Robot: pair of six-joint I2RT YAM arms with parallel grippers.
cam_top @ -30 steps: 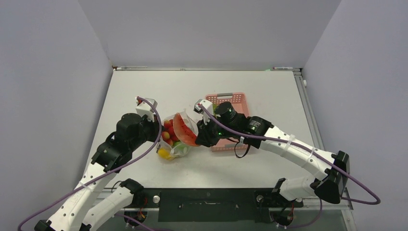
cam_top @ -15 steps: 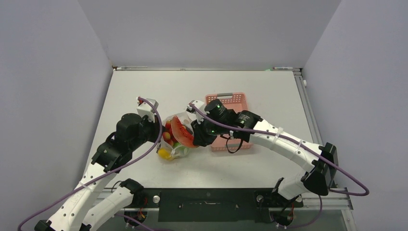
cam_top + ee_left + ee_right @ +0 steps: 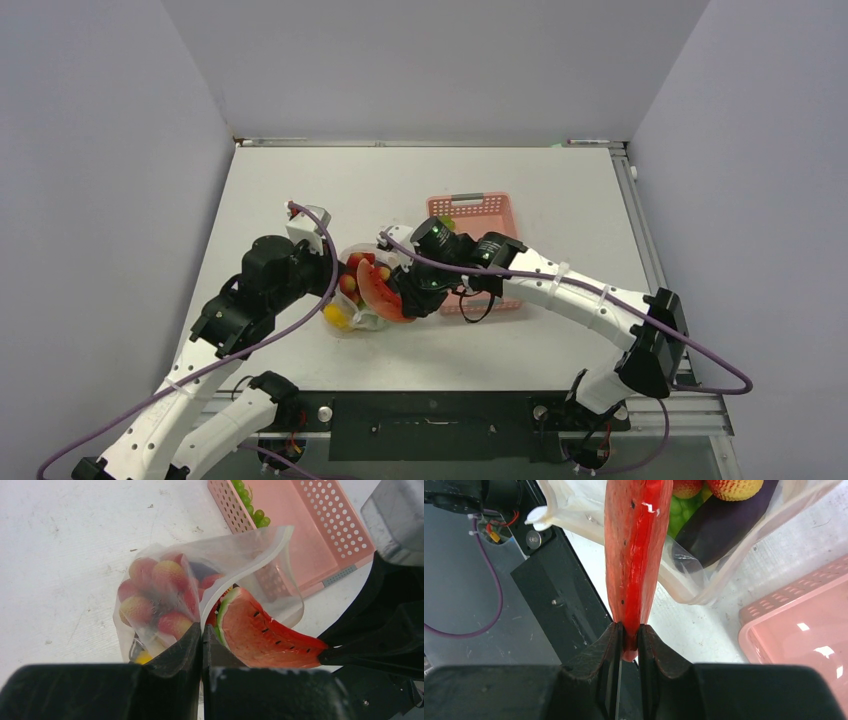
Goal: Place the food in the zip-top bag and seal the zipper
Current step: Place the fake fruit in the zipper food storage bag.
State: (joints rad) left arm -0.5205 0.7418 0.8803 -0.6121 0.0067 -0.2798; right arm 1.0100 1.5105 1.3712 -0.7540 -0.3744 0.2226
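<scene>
Your left gripper (image 3: 201, 647) has its fingers pressed together on the near lip of the zip-top bag (image 3: 150, 630), pinching the clear film and holding that side of the mouth up off the table (image 3: 300, 190). Your right gripper (image 3: 629, 636) is clamped on the narrow red tip of the watermelon slice (image 3: 634, 545), and the slice points away from the fingers toward the bag's mouth. In the left wrist view the slice lies at the opening with its pale rind against the lip, right beside the left fingertips; most of its red face is outside the film. The zipper (image 3: 265, 555) runs as a whitish strip along the near lip, curving over the slice. The bag is crowded: red-and-yellow round fruits (image 3: 167, 575) are packed against its left wall, a dark eggplant (image 3: 719, 525) lies across the bottom with a green piece (image 3: 684, 517) above it, and they sit right where the slice's rind end is aimed. Just behind and to the right of the bag stands the pink basket (image 3: 345, 530), close to the far lip, with green grapes (image 3: 252, 511) in its corner. From above, your right arm reaches across the basket's front edge, and both wrists crowd the bag from either side, hiding much of it.
</scene>
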